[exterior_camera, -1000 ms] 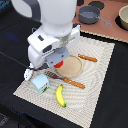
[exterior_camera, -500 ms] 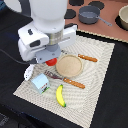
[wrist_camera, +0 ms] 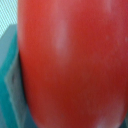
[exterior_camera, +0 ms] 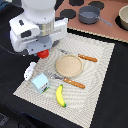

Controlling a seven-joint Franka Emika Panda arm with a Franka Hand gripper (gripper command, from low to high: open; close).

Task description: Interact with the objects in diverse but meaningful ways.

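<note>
The red tomato hangs just under my gripper, above the far-left part of the striped placemat; the gripper is shut on it. In the wrist view the tomato fills nearly the whole picture. The small white-and-blue bottle lies on the placemat's left edge, below the arm. The pale carton stands beside it, and the yellow banana lies near the front edge. A grey pot sits on the brown board at the back.
A round wooden plate lies mid-placemat between a wooden-handled knife and fork. A beige bowl stands at the exterior view's far right. Dark round discs lie behind the pot.
The arm has shifted toward the exterior view's left and risen slightly, carrying the tomato with it. The other objects have stayed put.
</note>
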